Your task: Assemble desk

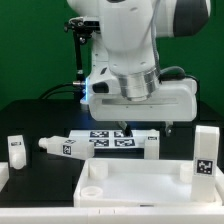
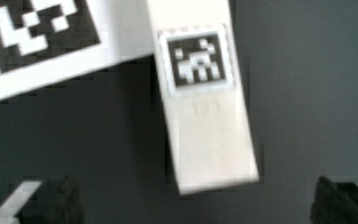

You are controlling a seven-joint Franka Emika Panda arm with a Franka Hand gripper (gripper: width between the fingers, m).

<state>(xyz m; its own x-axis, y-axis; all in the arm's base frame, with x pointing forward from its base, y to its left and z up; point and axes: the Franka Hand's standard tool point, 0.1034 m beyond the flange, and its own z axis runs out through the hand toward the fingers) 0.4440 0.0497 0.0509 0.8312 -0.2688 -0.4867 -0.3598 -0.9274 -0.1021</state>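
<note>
1. Black table [image 1: 30, 115], green wall [image 1: 30, 40] behind, pretty standard setup.
2. Desk is all loose bits: the wide flat white plastic tabletop panel [image 1: 150, 185] lies at the front in the exterior view.
3. One short chunky white tagged leg [image 2: 211, 130] lies flat just beside the marker board [image 2: 34, 40], directly under the gripper [image 2: 197, 205].
4. Its fingers [image 2: 43, 200] are spread wide, with the leg's plain end between them and gaps on both sides.
5. A second leg [image 1: 62, 147] lies toward the exterior view's left, a third leg [image 1: 15, 150] lies further left, and a fourth leg [image 1: 205, 152] stands upright on the right.
</note>
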